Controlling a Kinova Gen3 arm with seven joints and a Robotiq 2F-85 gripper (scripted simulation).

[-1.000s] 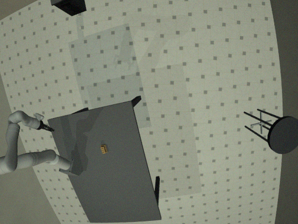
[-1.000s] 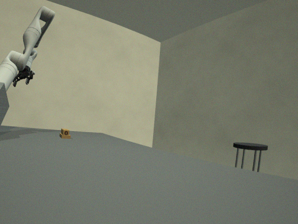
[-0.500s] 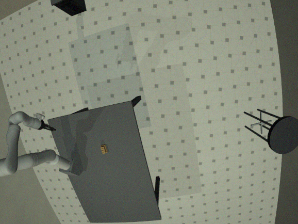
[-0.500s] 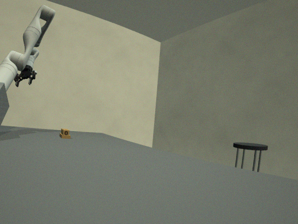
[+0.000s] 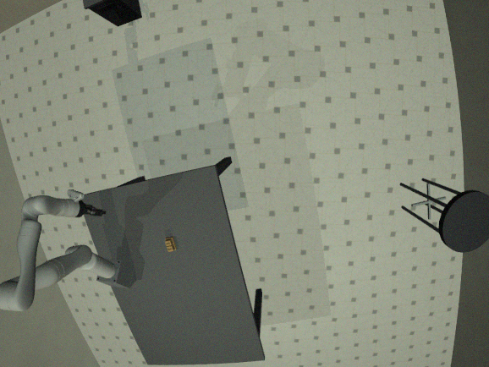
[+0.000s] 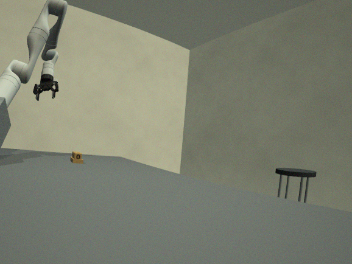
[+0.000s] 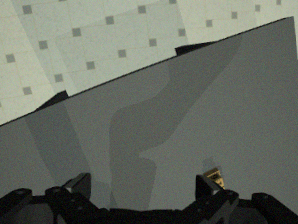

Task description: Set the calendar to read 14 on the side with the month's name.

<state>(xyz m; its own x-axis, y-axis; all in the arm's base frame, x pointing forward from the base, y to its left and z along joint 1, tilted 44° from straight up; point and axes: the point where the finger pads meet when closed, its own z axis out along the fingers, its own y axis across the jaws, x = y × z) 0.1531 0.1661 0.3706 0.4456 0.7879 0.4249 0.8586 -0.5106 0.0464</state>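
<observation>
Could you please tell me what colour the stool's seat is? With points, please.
The stool's seat (image 5: 467,221) (image 6: 295,173) is very dark, nearly black; it shows best in the top view.

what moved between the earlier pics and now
The black two-fingered hand has swung round on the light grey arm to point more steeply down, and in the top view it has shifted slightly toward the table's middle. Nothing was taken hold of or let go. The small orange-brown calendar and the dark round stool stayed put.
</observation>
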